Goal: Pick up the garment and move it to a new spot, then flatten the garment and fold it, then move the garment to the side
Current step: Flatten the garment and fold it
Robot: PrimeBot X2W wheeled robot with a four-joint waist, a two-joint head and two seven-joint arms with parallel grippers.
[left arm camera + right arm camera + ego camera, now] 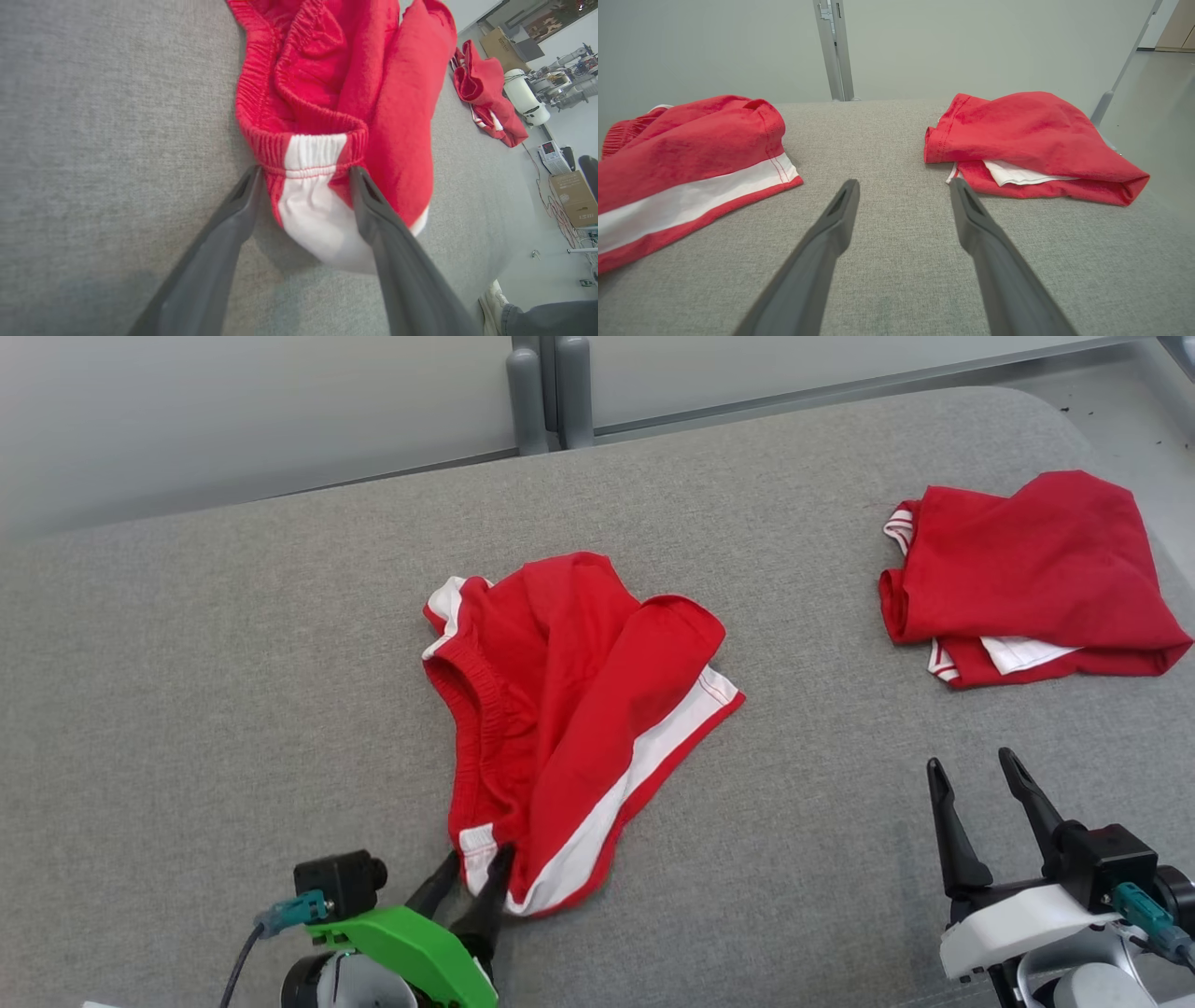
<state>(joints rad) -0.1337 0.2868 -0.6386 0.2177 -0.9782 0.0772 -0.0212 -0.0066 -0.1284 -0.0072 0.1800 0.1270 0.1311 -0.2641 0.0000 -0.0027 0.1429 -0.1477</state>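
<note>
head overhead, wrists low, sharing grey surface [233, 663]

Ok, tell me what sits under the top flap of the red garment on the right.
A white layer pokes out beneath the red flap, over a lower red layer on the grey cushion. How far it runs inside is covered.
</note>
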